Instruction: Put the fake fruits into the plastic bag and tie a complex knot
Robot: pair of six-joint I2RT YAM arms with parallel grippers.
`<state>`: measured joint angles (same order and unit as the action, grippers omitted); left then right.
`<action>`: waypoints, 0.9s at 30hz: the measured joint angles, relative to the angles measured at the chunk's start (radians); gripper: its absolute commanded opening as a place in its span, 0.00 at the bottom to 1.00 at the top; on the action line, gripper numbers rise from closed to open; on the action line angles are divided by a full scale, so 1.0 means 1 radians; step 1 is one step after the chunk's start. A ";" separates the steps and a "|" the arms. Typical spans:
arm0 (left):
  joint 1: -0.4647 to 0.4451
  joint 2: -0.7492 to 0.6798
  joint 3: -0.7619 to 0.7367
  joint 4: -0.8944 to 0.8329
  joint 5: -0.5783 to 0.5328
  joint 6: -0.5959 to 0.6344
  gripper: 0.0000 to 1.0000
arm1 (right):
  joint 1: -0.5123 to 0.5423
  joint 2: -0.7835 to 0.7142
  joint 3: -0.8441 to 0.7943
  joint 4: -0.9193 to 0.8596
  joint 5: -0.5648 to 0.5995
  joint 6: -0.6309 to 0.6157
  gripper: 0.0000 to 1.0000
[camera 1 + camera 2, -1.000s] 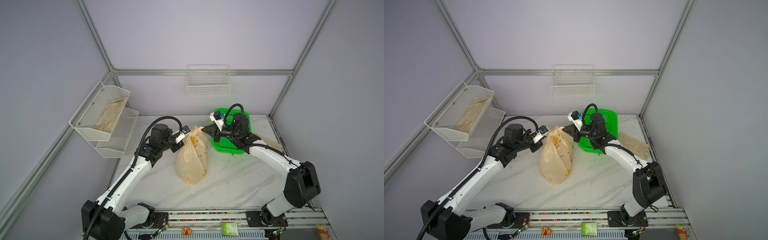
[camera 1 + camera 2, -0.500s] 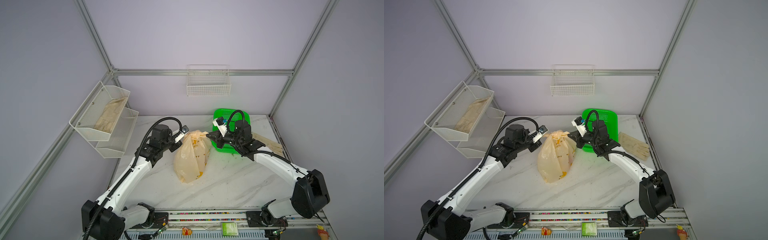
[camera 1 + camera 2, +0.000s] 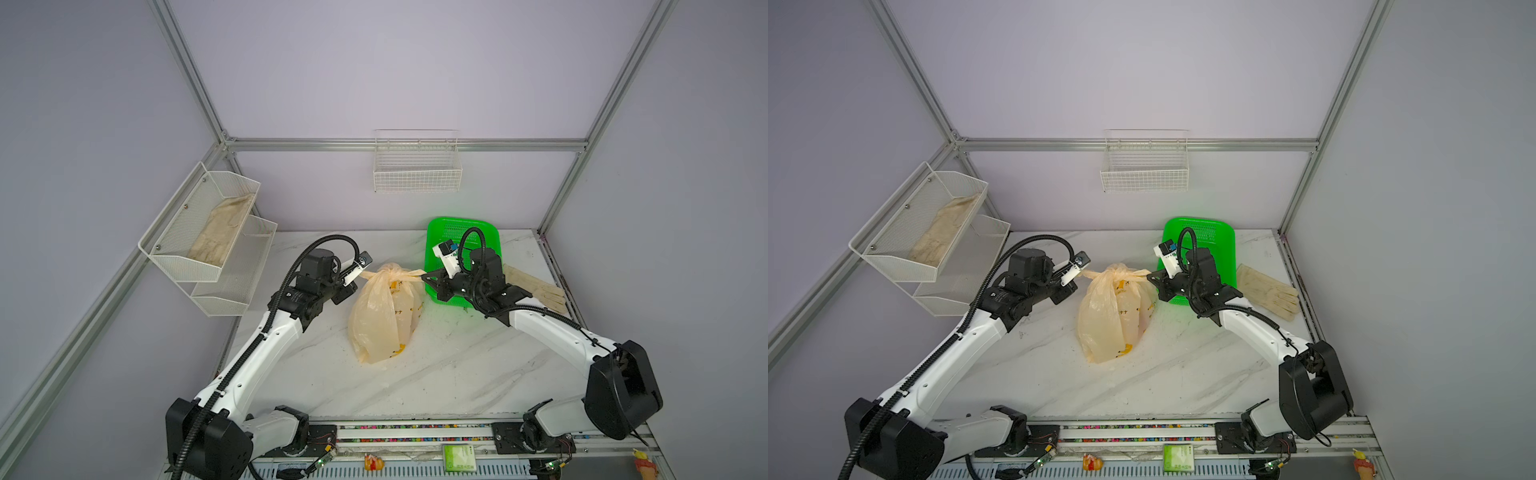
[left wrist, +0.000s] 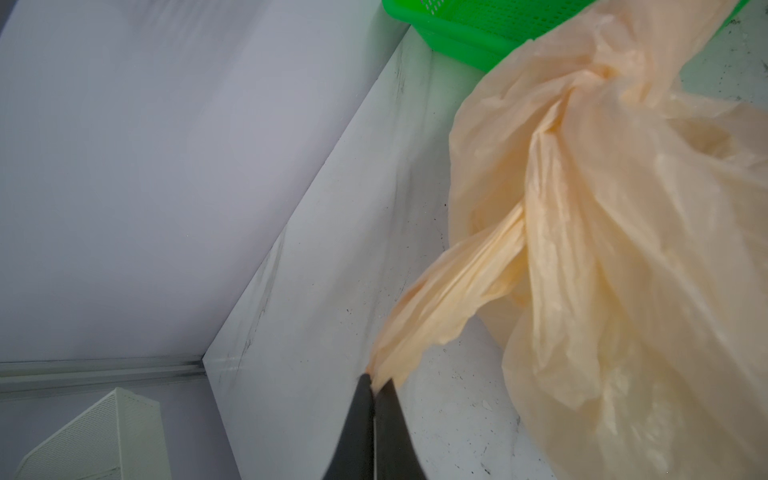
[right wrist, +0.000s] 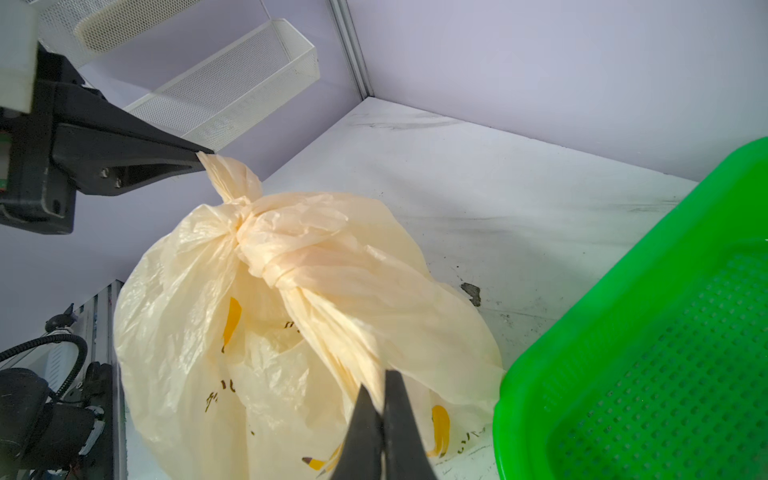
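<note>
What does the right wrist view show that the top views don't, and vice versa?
Right wrist only: the wraps of the knot close up, and a strap squeezed between the right claw tips. Top only: gloves beside the basket, the bag resting on the table. Both: the left claw shut on the other strap.

Plastic bag [image 3: 384, 320] is standing on the table [image 3: 457, 365]; left gripper [image 3: 360, 276] and right gripper [image 3: 424, 279] are pinching it on opposite sides of the knot [image 3: 390, 274]; green basket [image 3: 490, 232] is sitting behind.
</note>
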<state>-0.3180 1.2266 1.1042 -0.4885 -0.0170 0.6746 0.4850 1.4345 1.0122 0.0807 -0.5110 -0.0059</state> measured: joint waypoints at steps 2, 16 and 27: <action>0.003 0.011 0.000 -0.007 0.001 0.004 0.00 | 0.000 0.000 0.000 0.003 -0.002 -0.001 0.00; 0.030 0.027 0.000 -0.021 0.034 0.058 0.51 | -0.003 0.005 0.000 0.011 -0.008 -0.002 0.00; 0.030 0.111 0.005 -0.075 0.077 0.108 0.56 | -0.003 0.005 0.000 0.011 -0.008 -0.005 0.00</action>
<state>-0.2882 1.3376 1.1091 -0.5632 0.0597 0.7826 0.4824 1.4391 1.0119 0.0917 -0.5190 -0.0113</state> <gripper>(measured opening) 0.557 0.043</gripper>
